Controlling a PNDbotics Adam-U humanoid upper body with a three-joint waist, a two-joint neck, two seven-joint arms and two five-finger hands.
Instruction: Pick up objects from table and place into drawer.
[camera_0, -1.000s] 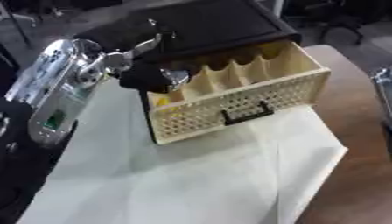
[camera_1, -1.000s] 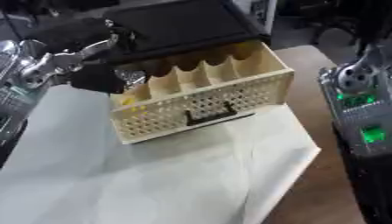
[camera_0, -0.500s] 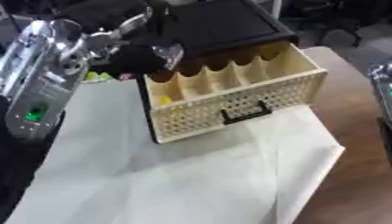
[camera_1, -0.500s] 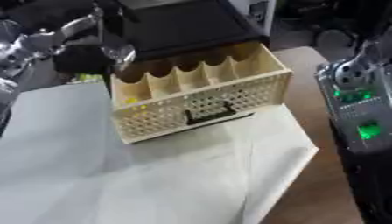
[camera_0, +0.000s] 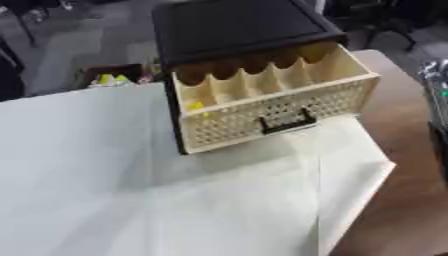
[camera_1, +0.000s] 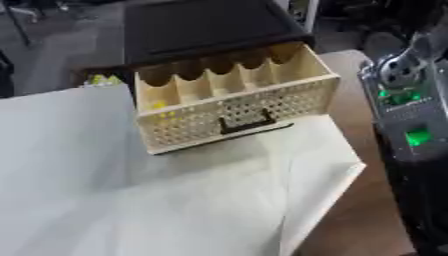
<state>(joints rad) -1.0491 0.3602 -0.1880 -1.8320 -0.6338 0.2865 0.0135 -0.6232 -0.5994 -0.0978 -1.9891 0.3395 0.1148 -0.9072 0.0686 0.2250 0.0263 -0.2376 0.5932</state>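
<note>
While the cream perforated drawer (camera_0: 271, 107) stands pulled out of its black boxy cabinet (camera_0: 236, 25) on a creased white cloth (camera_0: 131, 190), something yellow (camera_0: 196, 106) shows in its leftmost scalloped compartment; neither hand's fingers are visible, only the right arm (camera_1: 411, 125).

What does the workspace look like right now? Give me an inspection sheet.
Surface: white cloth over a brown table.
Job's things: cream drawer pulled open from a black cabinet; something yellow in its leftmost compartment.
Clutter: yellow-green items behind the cloth's far edge, too blurred to identify.
Robot hands: neither in view; right arm with green lights at the right edge.
Cables: nothing seen.
Surroundings: grey floor, dark furniture beyond.
</note>
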